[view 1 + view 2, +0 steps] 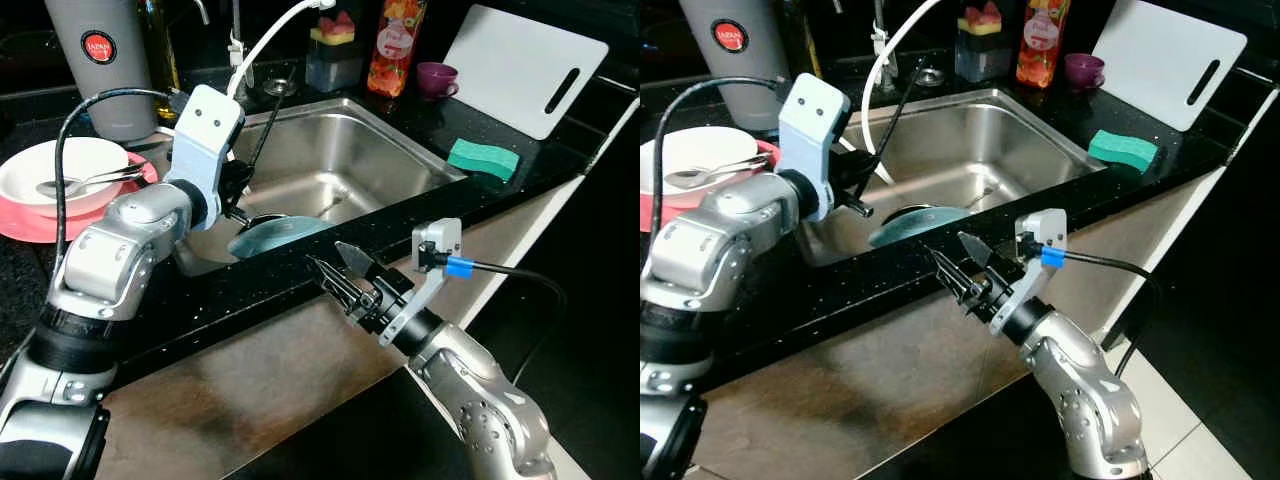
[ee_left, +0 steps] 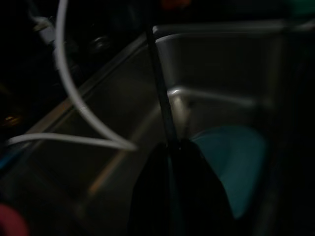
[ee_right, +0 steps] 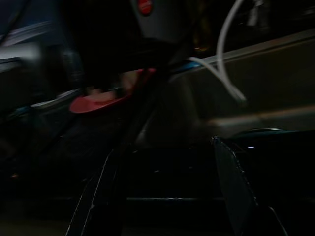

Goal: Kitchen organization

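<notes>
Left gripper (image 1: 238, 205) is over the near side of the sink (image 1: 400, 140), fingers pinched narrow on a thin black rod beside the teal plate (image 1: 275, 235), right gripper (image 1: 335, 268) spread wide above the counter edge; risk: rod slips and clatters into the plate.

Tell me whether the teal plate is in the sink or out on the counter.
In the sink: the teal plate leans against the sink's front wall.
</notes>
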You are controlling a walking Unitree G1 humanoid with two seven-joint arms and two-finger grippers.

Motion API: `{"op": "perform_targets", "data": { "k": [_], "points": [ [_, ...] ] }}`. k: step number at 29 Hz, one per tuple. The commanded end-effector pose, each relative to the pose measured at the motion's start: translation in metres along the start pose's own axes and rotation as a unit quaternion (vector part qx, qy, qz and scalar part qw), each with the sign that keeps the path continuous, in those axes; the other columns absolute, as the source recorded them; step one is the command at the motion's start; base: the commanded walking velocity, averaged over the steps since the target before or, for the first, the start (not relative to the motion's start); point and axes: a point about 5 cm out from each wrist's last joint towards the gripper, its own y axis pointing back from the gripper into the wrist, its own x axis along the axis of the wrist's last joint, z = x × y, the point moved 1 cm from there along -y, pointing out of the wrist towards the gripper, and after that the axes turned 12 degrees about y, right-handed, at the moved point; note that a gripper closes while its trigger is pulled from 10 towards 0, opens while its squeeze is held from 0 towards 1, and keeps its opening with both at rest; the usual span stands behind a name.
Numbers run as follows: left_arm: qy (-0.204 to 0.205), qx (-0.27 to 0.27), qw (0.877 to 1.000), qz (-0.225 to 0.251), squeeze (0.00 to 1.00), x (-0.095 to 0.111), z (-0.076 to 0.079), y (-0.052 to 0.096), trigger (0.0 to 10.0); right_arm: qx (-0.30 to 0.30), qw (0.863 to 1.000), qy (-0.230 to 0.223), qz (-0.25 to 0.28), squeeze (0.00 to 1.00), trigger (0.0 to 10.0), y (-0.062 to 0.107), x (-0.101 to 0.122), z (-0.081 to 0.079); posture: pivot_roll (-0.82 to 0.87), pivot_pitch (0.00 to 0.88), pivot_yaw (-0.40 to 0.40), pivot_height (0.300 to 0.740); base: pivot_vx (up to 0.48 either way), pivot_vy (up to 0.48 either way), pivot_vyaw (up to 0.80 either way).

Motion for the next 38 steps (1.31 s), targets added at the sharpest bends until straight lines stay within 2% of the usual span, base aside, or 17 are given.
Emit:
{"op": "perform_targets", "data": {
  "k": [1,3,5,8,9,11,16,19,23,24,25,26,27,30,34,37,38],
  "points": [
    [-0.034,-0.002,0.999,0.003,0.00,0.002,-0.001,-0.004,10.0,0.013,1.000,0.002,0.005,0.00,10.0,0.002,0.002,-0.005,0.06,0.042,-0.015,0.740,0.000,0.000,0.00],
    [-0.051,-0.001,0.999,0.003,0.00,0.000,-0.001,-0.007,10.0,0.017,1.000,0.002,0.005,0.00,10.0,0.002,0.002,-0.006,0.06,0.041,-0.015,0.740,0.000,0.000,0.00],
    [-0.072,-0.027,0.997,0.010,0.00,0.001,0.007,-0.015,10.0,0.024,1.000,0.002,0.002,0.00,10.0,0.003,0.002,-0.009,0.05,0.046,-0.009,0.740,0.000,0.000,0.00],
    [-0.076,-0.053,0.996,0.018,0.00,0.001,0.014,-0.020,10.0,0.026,1.000,0.002,-0.001,0.00,10.0,0.004,0.002,-0.010,0.04,0.048,-0.007,0.740,0.000,0.000,0.00],
    [-0.067,-0.068,0.995,0.016,1.00,0.000,0.018,-0.021,10.0,0.027,1.000,0.002,-0.001,0.00,10.0,0.005,0.003,-0.010,0.04,0.050,-0.007,0.740,0.000,0.000,0.00],
    [-0.071,-0.071,0.995,0.006,1.00,-0.006,0.018,-0.025,10.0,0.027,1.000,0.001,-0.002,0.00,10.0,0.006,0.003,-0.011,0.04,0.052,-0.005,0.740,0.000,0.000,0.00],
    [-0.065,-0.031,0.997,0.027,1.00,0.002,0.006,-0.026,10.0,0.026,1.000,0.000,-0.002,0.00,10.0,0.006,0.003,-0.012,0.04,0.055,-0.007,0.740,0.000,0.000,0.00],
    [-0.065,0.000,0.996,0.052,1.00,0.014,-0.004,-0.021,10.0,0.024,1.000,-0.003,-0.005,0.00,10.0,0.006,0.002,-0.011,0.05,0.054,-0.010,0.740,0.000,0.000,0.00],
    [-0.051,0.022,0.994,0.091,1.00,0.031,-0.009,-0.013,10.0,0.024,1.000,-0.008,-0.009,0.00,10.0,0.004,0.000,-0.011,0.06,0.049,-0.011,0.740,0.000,0.000,0.00],
    [-0.038,0.041,0.992,0.117,0.00,0.039,-0.010,-0.007,10.0,0.023,1.000,-0.011,-0.013,0.00,10.0,0.003,-0.002,-0.011,0.06,0.047,-0.013,0.740,0.000,0.000,0.00],
    [-0.038,0.041,0.992,0.117,0.00,0.039,-0.010,-0.007,10.0,0.023,1.000,-0.011,-0.013,0.00,10.0,0.003,-0.002,-0.011,0.06,0.047,-0.013,0.740,0.000,0.000,0.00],
    [-0.017,0.073,0.986,0.150,0.00,0.049,-0.012,0.001,10.0,0.021,1.000,-0.015,-0.018,0.00,10.0,0.002,-0.004,-0.010,0.07,0.045,-0.016,0.740,0.000,0.000,0.00],
    [-0.009,0.087,0.983,0.161,0.00,0.051,-0.013,0.005,10.0,0.021,0.999,-0.016,-0.019,0.00,10.0,0.002,-0.004,-0.010,0.07,0.045,-0.016,0.740,0.000,0.000,0.00],
    [-0.002,0.116,0.978,0.175,0.00,0.051,-0.015,0.011,10.0,0.022,0.999,-0.014,-0.018,0.00,10.0,0.001,-0.004,-0.009,0.08,0.044,-0.020,0.740,0.000,0.000,0.00],
    [0.030,0.192,0.959,0.205,0.00,0.046,-0.020,0.033,10.0,0.024,0.999,-0.020,-0.011,0.00,10.0,-0.001,-0.004,-0.008,0.09,0.040,-0.029,0.740,0.000,0.000,0.71],
    [0.034,0.220,0.952,0.209,0.00,0.040,-0.020,0.044,10.0,0.028,0.999,-0.023,-0.011,0.00,10.0,-0.002,-0.005,-0.008,0.10,0.039,-0.031,0.740,0.000,0.000,0.80],
    [0.048,0.241,0.947,0.206,0.00,0.035,-0.021,0.049,10.0,0.034,0.999,-0.027,-0.012,0.00,10.0,-0.002,-0.005,-0.008,0.12,0.031,-0.038,0.740,0.000,0.000,0.80]
  ]
}}
